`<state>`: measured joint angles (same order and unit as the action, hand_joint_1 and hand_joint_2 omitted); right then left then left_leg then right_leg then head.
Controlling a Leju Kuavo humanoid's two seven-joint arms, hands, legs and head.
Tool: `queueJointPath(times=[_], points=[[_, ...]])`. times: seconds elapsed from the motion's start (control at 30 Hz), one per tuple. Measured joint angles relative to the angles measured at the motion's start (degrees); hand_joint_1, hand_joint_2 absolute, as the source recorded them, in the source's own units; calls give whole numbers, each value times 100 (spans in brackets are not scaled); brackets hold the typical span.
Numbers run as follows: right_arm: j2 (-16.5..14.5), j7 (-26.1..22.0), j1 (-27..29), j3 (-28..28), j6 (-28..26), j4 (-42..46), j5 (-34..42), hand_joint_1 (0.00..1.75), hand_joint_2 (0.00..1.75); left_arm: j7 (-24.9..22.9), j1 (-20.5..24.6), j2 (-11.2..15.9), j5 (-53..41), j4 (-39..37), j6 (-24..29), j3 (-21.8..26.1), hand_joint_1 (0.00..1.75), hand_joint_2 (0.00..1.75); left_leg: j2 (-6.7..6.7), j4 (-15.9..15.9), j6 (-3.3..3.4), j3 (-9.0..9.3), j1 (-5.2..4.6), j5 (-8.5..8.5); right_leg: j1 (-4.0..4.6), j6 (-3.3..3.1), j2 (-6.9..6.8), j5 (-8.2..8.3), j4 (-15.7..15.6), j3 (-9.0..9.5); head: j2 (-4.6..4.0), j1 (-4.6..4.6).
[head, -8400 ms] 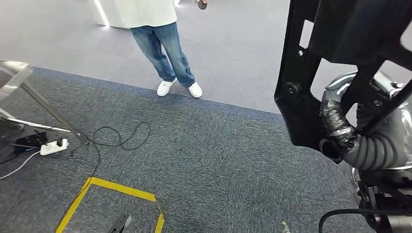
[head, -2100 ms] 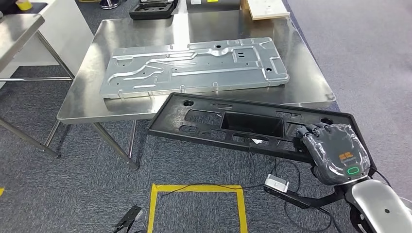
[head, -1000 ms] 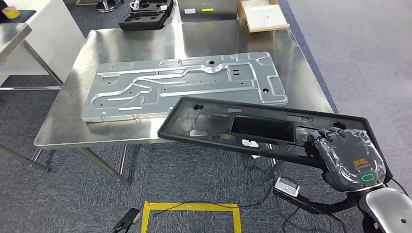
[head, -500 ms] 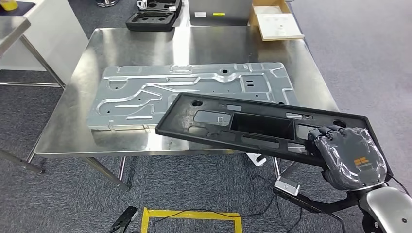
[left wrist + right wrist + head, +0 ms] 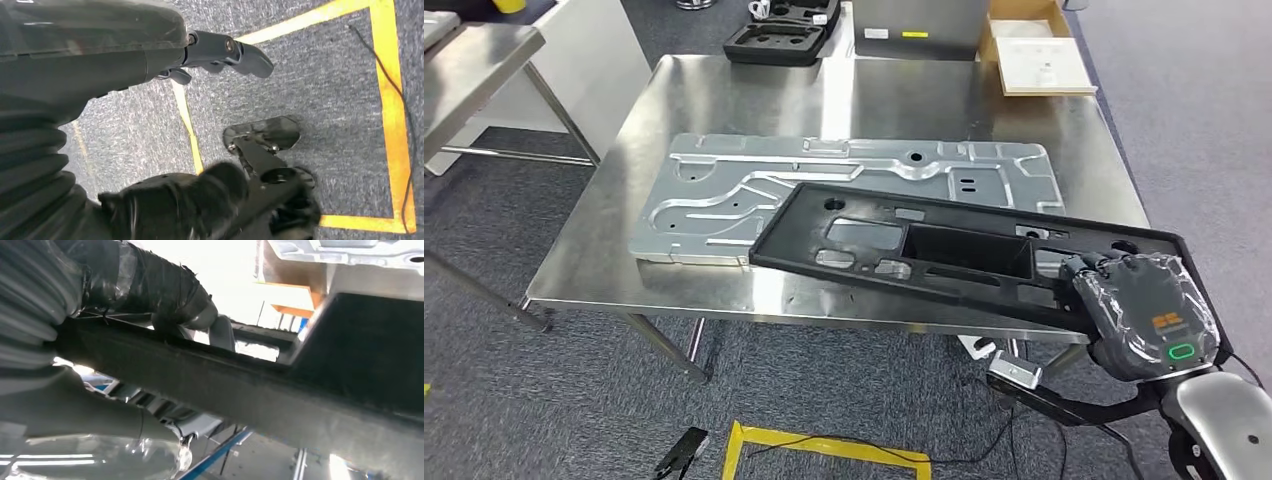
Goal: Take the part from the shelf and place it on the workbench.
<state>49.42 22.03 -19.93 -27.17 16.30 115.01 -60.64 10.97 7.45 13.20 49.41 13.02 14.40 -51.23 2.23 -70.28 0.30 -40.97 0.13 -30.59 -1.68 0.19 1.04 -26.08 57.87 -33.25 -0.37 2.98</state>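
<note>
The part is a long black plastic panel with a rectangular recess and several cut-outs. My right hand grips its right end, and the panel slopes out over the front of the steel workbench. Its left half overlaps a big silver stamped metal plate lying on the bench. In the right wrist view the panel's dark edge runs between the thumb and the fingers. My left hand hangs over the carpet with its fingers apart, holding nothing.
A black foam tray and a cardboard box sit at the bench's far edge. Another steel table stands at the left. Yellow tape marks the carpet below, with a cable and a power strip under the bench's right side.
The view has swung from open floor and a standing person to the workbench. Over the last second the bench has come closer and the panel now reaches further over it, above the metal plate.
</note>
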Motion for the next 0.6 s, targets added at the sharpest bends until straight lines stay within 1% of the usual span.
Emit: queueJointPath(times=[0.03,0.07,0.1,0.13,0.17,0.2,0.23,0.3,0.33,0.37,0.4,0.43,0.47,0.5,0.53,0.57,0.6], points=[[11,8,9,32,4,-1,27,175,175,-9,0,-4,-11,3,1,0,0,175,-159,-315,-63,-182,33,-59,-30,-2,-68,-21,-34,73,0,20],[14,8,16,39,8,-1,39,175,175,-12,-8,-4,-18,3,1,0,0,175,-176,-183,-85,-144,58,110,-48,17,-87,-47,-32,107,0,21],[14,7,21,40,12,-2,50,175,175,-14,-13,-4,-22,3,1,0,0,175,-185,151,-101,1,78,340,-64,43,-96,-73,-30,141,0,22],[16,5,24,45,14,-2,60,175,175,-14,-14,-5,-26,3,1,0,0,175,-191,526,-112,168,94,529,-73,77,-102,-101,-26,169,0,23],[19,4,24,57,16,-2,68,175,175,-15,-9,-5,-28,3,1,0,0,175,-191,859,-104,326,94,633,-69,117,-106,-129,-15,183,0,26],[25,4,21,74,18,-2,73,175,175,-18,-7,-6,-29,3,1,0,0,175,-190,1057,-85,425,87,668,-60,158,-106,-144,-12,186,0,27],[34,4,19,97,20,-2,76,175,175,-20,-6,-7,-32,3,1,0,0,175,-186,1140,-58,465,74,641,-51,196,-105,-154,-12,184,0,30],[51,5,19,136,25,-2,78,175,175,-28,-12,-6,-37,3,1,0,0,175,-183,1156,15,477,57,615,-57,262,-105,-157,-41,197,0,30],[61,5,22,146,34,-5,63,175,175,-31,-14,-6,-39,3,3,0,0,175,-182,1172,53,491,58,613,-68,285,-107,-184,-26,198,0,28],[69,6,22,149,49,-12,38,175,175,-32,-13,-7,-39,3,6,0,0,175,-182,1190,93,510,60,614,-73,300,-109,-256,68,160,0,22],[77,10,22,149,64,-22,6,175,175,-32,-9,-9,-39,3,8,0,0,175,-181,1209,132,530,60,613,-68,302,-110,-384,290,56,0,17],[83,20,27,149,74,-43,-25,175,175,-32,-7,-12,-41,3,13,0,0,175,-181,1216,164,542,53,607,-53,293,-110,-547,635,-118,0,10],[85,38,44,149,74,-75,-44,175,175,-31,-9,-16,-43,3,15,0,0,175,-181,1216,190,546,37,598,-31,278,-110,-711,1040,-333,0,8],[86,59,74,149,65,-116,-53,175,175,-30,-16,-19,-44,3,16,0,0,175,-181,1213,210,548,18,589,-10,263,-109,-820,1397,-535,0,8],[86,78,116,149,52,-169,-56,175,175,-28,-27,-22,-44,3,18,0,0,175,-177,1208,226,554,-4,579,11,243,-109,-827,1593,-665,1,8],[87,93,155,149,38,-223,-59,175,175,-28,-37,-24,-41,3,18,0,0,175,-171,1200,239,563,-28,568,30,212,-109,-720,1561,-686,1,8],[89,101,188,150,23,-274,-62,175,175,-28,-44,-27,-37,3,18,0,0,175,-163,1190,250,574,-49,556,50,174,-109,-538,1343,-613,1,8]])
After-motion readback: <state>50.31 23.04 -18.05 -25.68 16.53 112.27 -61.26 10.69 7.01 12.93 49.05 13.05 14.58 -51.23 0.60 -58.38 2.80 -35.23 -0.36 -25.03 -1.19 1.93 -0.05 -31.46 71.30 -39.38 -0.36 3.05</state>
